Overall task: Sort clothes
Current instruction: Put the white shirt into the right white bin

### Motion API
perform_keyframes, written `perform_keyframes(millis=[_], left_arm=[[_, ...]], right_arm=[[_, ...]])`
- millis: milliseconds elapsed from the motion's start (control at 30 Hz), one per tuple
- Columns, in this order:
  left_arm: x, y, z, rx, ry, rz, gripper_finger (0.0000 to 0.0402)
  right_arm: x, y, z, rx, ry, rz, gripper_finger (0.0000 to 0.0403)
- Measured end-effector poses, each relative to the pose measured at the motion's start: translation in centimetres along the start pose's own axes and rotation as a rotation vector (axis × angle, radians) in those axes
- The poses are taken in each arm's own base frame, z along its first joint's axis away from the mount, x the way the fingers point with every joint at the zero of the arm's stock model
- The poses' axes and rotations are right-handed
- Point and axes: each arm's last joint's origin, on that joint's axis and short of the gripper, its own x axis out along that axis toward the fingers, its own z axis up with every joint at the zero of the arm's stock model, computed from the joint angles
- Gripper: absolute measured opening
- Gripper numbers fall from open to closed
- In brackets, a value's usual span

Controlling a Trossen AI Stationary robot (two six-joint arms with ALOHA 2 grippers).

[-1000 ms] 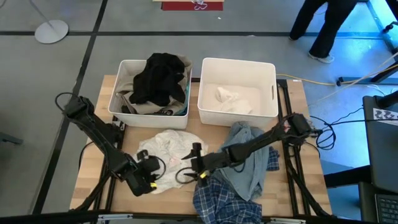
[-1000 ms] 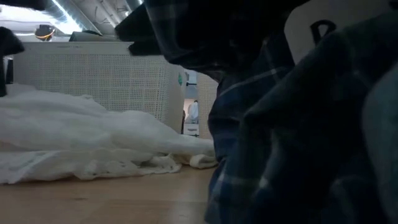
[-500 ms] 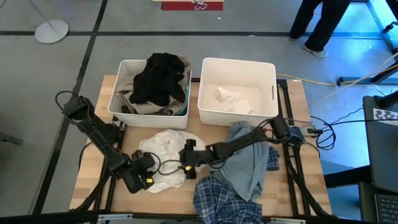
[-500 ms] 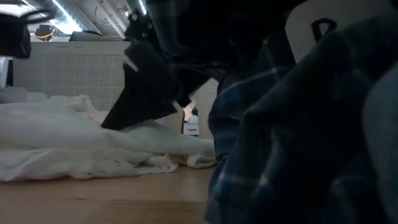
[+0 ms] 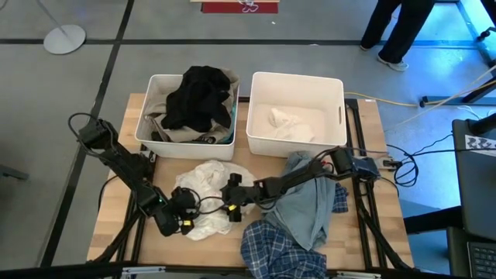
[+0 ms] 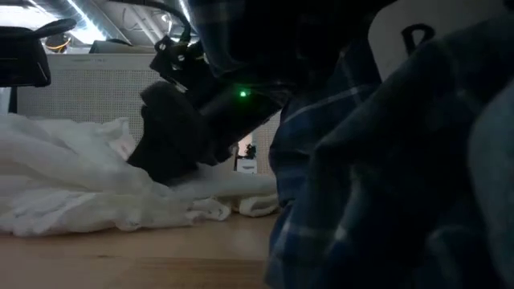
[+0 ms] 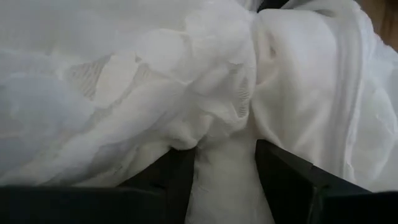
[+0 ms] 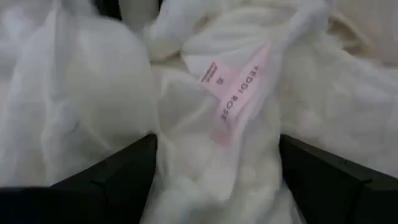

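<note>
White garment (image 5: 203, 177) bunched mid-desk (image 5: 116, 225). Left gripper (image 5: 180, 220) part open over one edge; right gripper (image 5: 229, 203) spread wide over the other, likely to lift it binward together.

White lacy garment (image 5: 208, 180) with a pink label (image 8: 236, 93), light blue denim piece (image 5: 304, 203), blue plaid shirt (image 5: 279, 252), black top (image 5: 198, 94) heaped in a white bin (image 5: 155, 141), tan wood tabletop (image 5: 116, 221).
</note>
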Motion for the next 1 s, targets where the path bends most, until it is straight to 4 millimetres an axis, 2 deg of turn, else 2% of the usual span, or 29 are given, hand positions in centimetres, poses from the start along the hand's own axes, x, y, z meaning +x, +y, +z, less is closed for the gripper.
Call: perform_keyframes(millis=[233,333,500,667,733,833,1000], left_arm=[[0.5,-0.1,0.5,0.029,-0.023,-0.007,0.0164],[0.7,-0.2,0.6,0.034,-0.031,-0.011,0.0164],[0.7,-0.2,0.6,0.042,-0.033,-0.011,0.0164],[0.6,-0.4,0.7,0.079,-0.032,-0.009,0.0164],[0.0,-0.7,1.2,0.109,-0.013,-0.010,0.0164],[-2.0,-1.2,2.6,0.139,0.000,0.010,0.0164],[-5.7,-1.2,5.1,0.204,-0.125,0.060,0.0164]], right_arm=[[1.4,-0.4,-0.9,0.017,-0.031,0.033,0.0329],[1.8,-0.6,-1.4,0.012,-0.013,0.029,0.0315],[2.0,-0.9,-1.8,0.008,0.013,0.030,0.0250],[2.0,-1.0,-2.0,-0.004,0.035,0.026,0.0150],[2.0,-1.0,-2.1,-0.034,0.044,0.025,0.0106],[2.0,-1.0,-2.2,-0.064,0.048,0.005,0.0054],[1.9,-1.0,-2.2,-0.106,0.047,-0.003,0.0051]])
